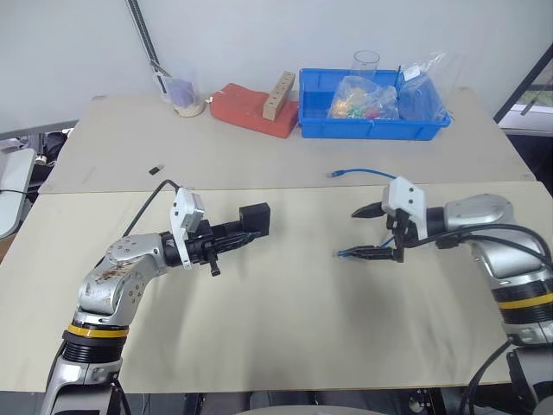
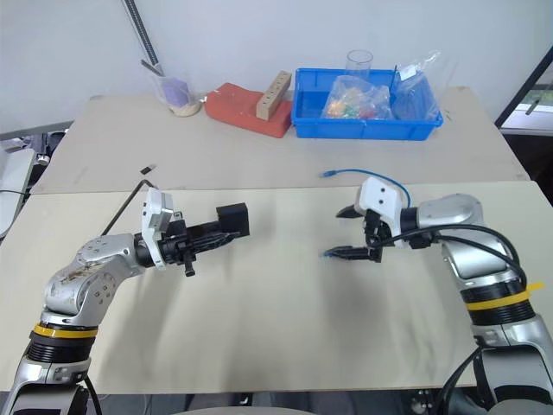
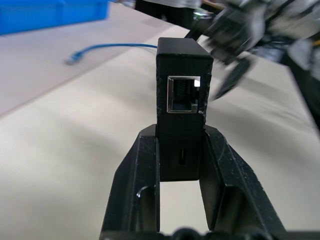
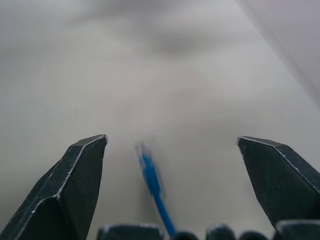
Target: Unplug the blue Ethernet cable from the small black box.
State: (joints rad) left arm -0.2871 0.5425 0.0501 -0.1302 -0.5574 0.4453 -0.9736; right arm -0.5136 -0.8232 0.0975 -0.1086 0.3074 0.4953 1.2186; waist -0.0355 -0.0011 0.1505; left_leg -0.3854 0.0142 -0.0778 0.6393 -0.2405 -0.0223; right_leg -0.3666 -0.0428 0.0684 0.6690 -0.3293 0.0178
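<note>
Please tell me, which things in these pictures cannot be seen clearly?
- Blue Ethernet cable: head views, its middle runs behind the right gripper; right wrist view, the plug is blurred.
- Small black box: left wrist view, lower sides covered by the left gripper's fingers.

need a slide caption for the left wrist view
Left gripper holds the small black box, its port empty; blue Ethernet cable lies behind.

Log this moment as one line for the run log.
left gripper: shut on black box | port: empty | right gripper: open | blue cable: unplugged, between the open fingers
</note>
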